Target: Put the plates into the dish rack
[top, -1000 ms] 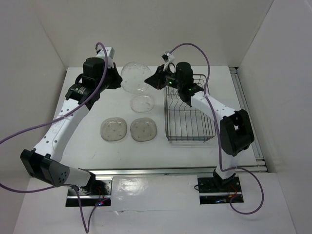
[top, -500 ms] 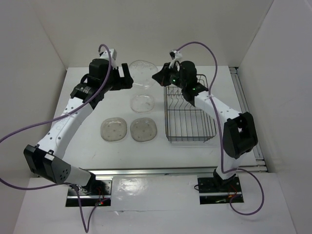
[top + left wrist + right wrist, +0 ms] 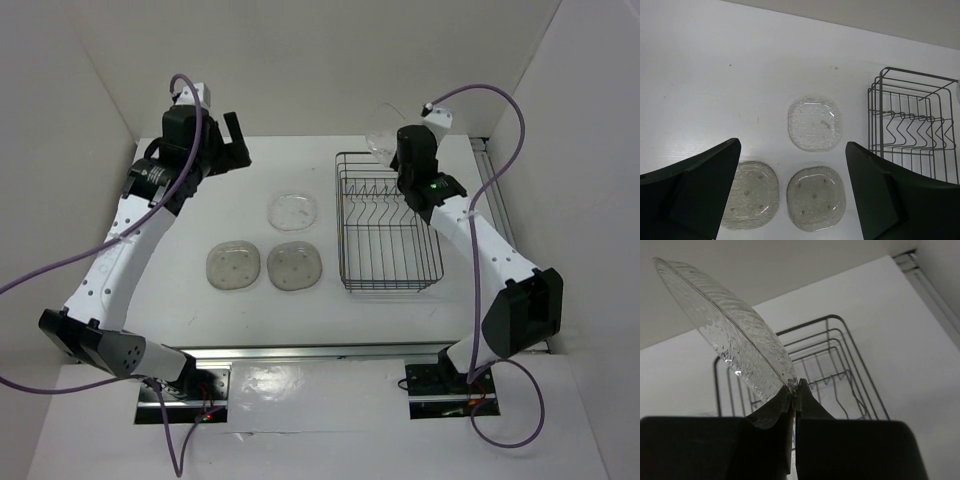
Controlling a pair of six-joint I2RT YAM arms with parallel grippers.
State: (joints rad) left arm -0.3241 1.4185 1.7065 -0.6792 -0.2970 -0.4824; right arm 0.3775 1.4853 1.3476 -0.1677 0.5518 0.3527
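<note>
My right gripper [image 3: 392,148] [image 3: 795,385] is shut on the edge of a clear plate [image 3: 379,139] [image 3: 730,335], held tilted in the air over the back end of the dish rack [image 3: 345,230] [image 3: 830,355]. The dark wire rack [image 3: 910,135] has nothing in it. Another clear plate [image 3: 293,210] [image 3: 815,123] lies flat on the table. Two greyish tinted plates [image 3: 234,266] [image 3: 294,265] lie side by side in front of it, also seen in the left wrist view [image 3: 750,195] [image 3: 816,198]. My left gripper [image 3: 238,148] [image 3: 792,145] hangs open and empty, high at the back left.
White walls close in the table at the back and on both sides. A metal rail [image 3: 505,215] runs along the right edge beside the rack. The arm bases stand at the near edge.
The left gripper opened, let go of the clear plate and drew back to the left. The right gripper shut on that plate and carried it right, over the rack's back end.
</note>
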